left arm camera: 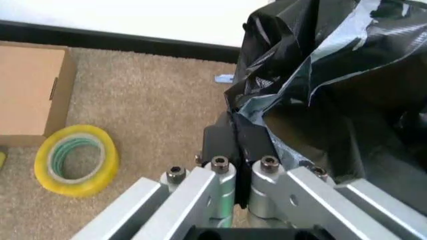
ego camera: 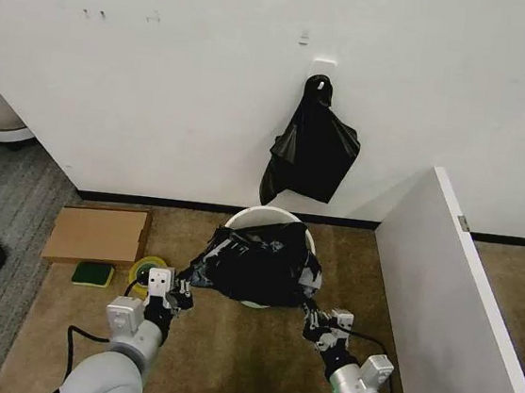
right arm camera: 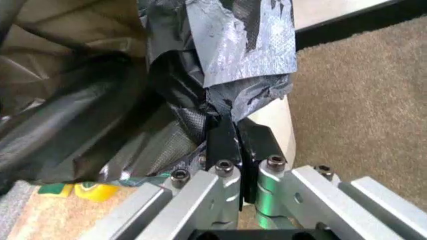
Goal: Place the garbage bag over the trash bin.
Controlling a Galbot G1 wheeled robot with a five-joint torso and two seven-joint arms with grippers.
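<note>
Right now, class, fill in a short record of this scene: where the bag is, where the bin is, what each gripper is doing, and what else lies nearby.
garbage bag: spread over the bin's near side, held at both edges
trash bin: on the carpet by the wall, far rim uncovered
left gripper: shut on the bag's left edge
right gripper: shut on the bag's right edge
nearby: yellow tape roll, cardboard box, second black bag on a wall hook
</note>
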